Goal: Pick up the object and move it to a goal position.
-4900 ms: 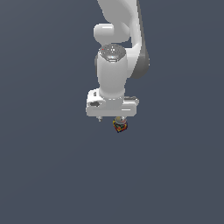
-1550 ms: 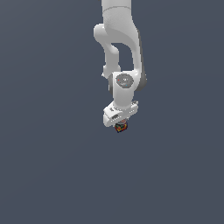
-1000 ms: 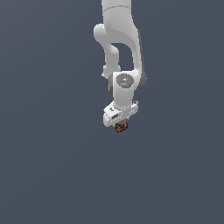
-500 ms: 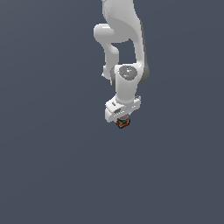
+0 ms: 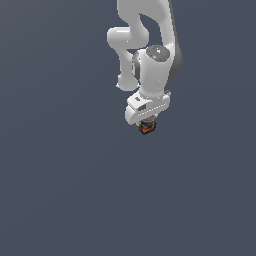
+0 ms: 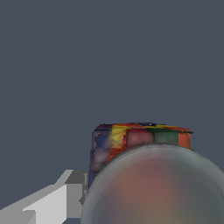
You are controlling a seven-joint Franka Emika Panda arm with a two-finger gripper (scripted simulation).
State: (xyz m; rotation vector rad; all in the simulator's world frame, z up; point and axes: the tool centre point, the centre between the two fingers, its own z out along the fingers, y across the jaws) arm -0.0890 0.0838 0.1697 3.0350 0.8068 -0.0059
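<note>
The object [image 5: 146, 127] is a small chunky item mottled red, yellow, blue and orange. It hangs just under the white gripper [image 5: 146, 125] in the exterior view, held above the grey ground. The gripper is shut on it. In the wrist view the object [image 6: 131, 142] fills the middle, with one grey finger [image 6: 70, 188] against its side and a blurred round shape hiding its near part. The other finger is hidden.
The white arm [image 5: 150, 55] comes down from the top of the exterior view. Plain dark grey ground [image 5: 60, 190] lies all around. No other object or goal marker shows.
The arm has swung a little toward the exterior view's right and upward, carrying the object with it. The wrist has barely turned. The grip on the object is unchanged.
</note>
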